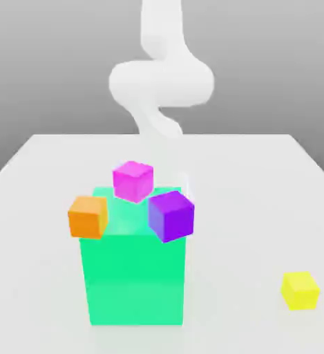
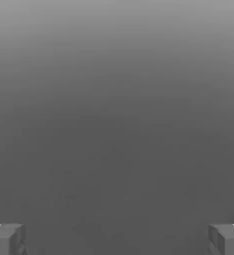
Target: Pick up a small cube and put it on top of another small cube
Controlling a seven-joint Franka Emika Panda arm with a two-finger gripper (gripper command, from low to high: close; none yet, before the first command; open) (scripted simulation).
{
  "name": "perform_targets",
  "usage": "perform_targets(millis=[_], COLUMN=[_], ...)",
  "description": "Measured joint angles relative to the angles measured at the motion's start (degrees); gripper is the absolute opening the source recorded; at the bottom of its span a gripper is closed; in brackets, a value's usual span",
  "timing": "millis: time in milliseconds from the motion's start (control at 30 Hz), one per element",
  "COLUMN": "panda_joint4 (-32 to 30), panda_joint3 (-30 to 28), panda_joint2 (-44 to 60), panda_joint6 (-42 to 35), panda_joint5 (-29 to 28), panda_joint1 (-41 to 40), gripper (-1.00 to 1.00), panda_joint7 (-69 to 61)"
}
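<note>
We are holding our claw (image 2: 117,240) wide; the yellow cube (image 1: 300,290) is resting on the desk (image 1: 240,207).

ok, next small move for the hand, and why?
Probably swing the open hand over above the yellow cube: it sits alone on the table, off to the exterior view's right of the green block, and nothing is between the fingers.

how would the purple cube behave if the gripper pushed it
The purple cube has flat faces and sharp edges, so it would probably slide rather than roll. It looks plain and solid, so likely stiff in a grip. It sits at the edge of the green block, so an outward push might tip it off.
</note>
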Motion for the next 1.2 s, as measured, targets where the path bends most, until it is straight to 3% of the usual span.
perform_targets(millis=[333,600,800,1000,1033,1200], panda_joint4=[-4.8,-8.6,-11.3,-9.8,-9.5,-9.5], panda_joint3=[9.3,16.4,16.2,9.6,8.8,8.8], panda_joint2=[20.8,37.7,50.7,63.2,64.3,64.4], panda_joint6=[9.2,16.6,21.8,30.3,31.2,31.3], panda_joint5=[1.6,-2.9,-9.6,-17.2,-17.8,-17.9], panda_joint1=[3.4,7.3,13.7,20.3,21.0,21.0], gripper=[0.0,0.0,0.0,0.0,-1.0,-1.0], panda_joint7=[9.7,21.5,32.7,39.8,40.3,40.4])
